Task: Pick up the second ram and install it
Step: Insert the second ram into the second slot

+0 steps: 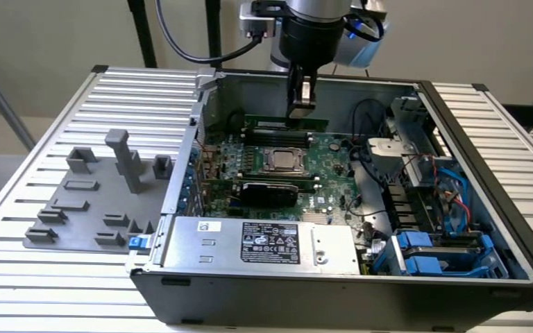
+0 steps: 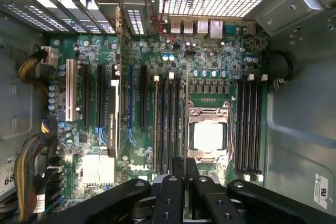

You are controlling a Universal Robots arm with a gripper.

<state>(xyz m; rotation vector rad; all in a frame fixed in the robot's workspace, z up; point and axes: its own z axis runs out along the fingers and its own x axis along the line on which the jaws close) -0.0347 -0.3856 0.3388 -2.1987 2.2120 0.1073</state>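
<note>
Exterior view: tool (image 1: 301,113) pinching second ram (image 1: 268,123), thin green stick w/ dark chips, edge-down over mobo (image 1: 332,163).

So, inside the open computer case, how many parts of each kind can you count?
Motherboard: 1
CPU socket: 1
Power supply: 1
RAM stick in the gripper: 1
Total: 4

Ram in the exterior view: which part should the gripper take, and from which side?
The upper long edge near mid-length, from straight above, pinching its two flat faces. The ram is thin and stands on edge, so this leaves its lower edge free. The gripper appears to hold it that way.
</note>
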